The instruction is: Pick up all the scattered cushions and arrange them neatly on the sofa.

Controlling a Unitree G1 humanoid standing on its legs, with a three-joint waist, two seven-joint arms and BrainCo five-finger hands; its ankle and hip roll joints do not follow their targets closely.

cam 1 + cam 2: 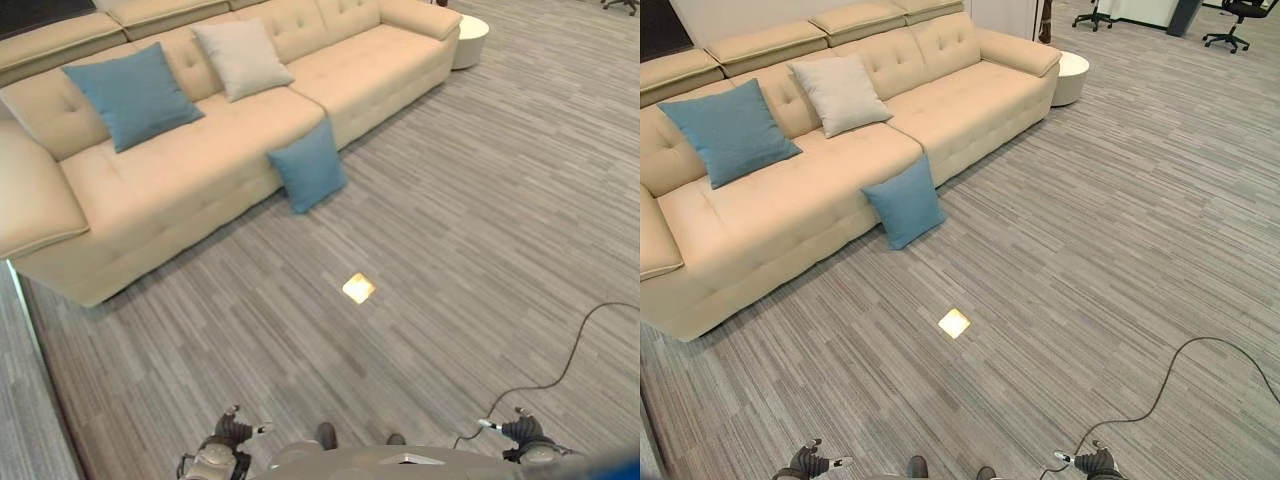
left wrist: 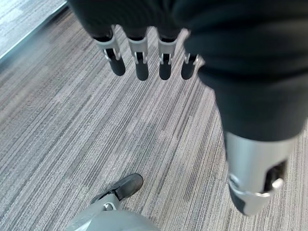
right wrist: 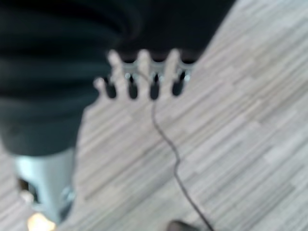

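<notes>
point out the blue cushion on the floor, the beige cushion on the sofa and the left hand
blue cushion on the floor (image 1: 308,168): left eye view, middle of its face
beige cushion (image 1: 242,57): left eye view, centre of its front
left hand (image 2: 139,57): left wrist view, on a finger

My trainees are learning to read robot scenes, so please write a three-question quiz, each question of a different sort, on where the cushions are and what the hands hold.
1. True or false: the beige cushion lies on the floor.
2. Which cushion is off the sofa? A) the blue cushion on the seat B) the blue cushion leaning on the sofa front C) the beige cushion
3. Fill in: the left hand and right hand hang over the floor, fingers straight, holding ____.

Key: 1 false; 2 B; 3 nothing.
</notes>
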